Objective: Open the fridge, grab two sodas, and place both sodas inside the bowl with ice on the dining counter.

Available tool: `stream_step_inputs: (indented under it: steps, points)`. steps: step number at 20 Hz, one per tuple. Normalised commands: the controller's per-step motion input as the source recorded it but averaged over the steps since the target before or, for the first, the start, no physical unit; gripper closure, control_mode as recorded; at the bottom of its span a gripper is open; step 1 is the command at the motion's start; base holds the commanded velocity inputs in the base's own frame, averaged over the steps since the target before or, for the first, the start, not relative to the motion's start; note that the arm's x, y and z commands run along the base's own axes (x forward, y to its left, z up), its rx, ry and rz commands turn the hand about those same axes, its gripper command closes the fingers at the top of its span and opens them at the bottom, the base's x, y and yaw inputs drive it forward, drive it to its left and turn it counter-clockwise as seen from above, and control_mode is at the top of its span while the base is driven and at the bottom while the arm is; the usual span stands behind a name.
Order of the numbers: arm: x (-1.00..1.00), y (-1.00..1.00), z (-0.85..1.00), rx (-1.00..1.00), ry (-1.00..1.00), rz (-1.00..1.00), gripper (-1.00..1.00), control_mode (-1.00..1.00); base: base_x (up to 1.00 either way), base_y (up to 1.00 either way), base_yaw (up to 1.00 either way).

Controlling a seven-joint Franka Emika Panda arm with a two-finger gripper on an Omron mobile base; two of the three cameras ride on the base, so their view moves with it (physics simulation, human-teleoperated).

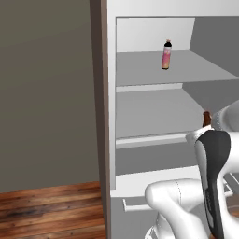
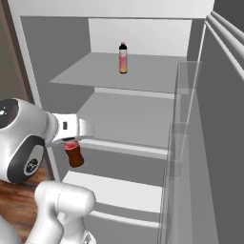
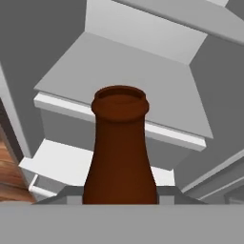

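End effector (image 2: 72,143) pinched the brown cola bottle (image 2: 74,154) by its upper part, holding it upright at middle left of the right base frame, in front of the open fridge (image 2: 143,119). Its neck filled the hand view's centre. Up top, the pink soda (image 2: 123,58) stood on the upper shelf (image 2: 152,71).

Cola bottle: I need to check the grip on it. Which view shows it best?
The hand view: the cola bottle stands large and central, its neck and mouth rising between the fingers. The right base view shows its lower body and red label under the hand. The left base view shows just its top.
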Motion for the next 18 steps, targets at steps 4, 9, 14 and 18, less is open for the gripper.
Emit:
stream_step_inputs:
  steps: [4,9,14,18]
  points:
    - [0.00,0.00,0.00,0.00,0.00,0.00,1.00,1.00,-0.48,0.37,-0.15]
    - [0.00,0.00,0.00,0.00,0.00,0.00,1.00,1.00,-0.61,0.68,-0.28]
    - [0.00,0.00,0.00,0.00,0.00,0.00,1.00,1.00,-0.67,0.56,-0.33]
    - [0.00,0.00,0.00,0.00,0.00,0.00,1.00,1.00,-0.82,0.37,-0.39]
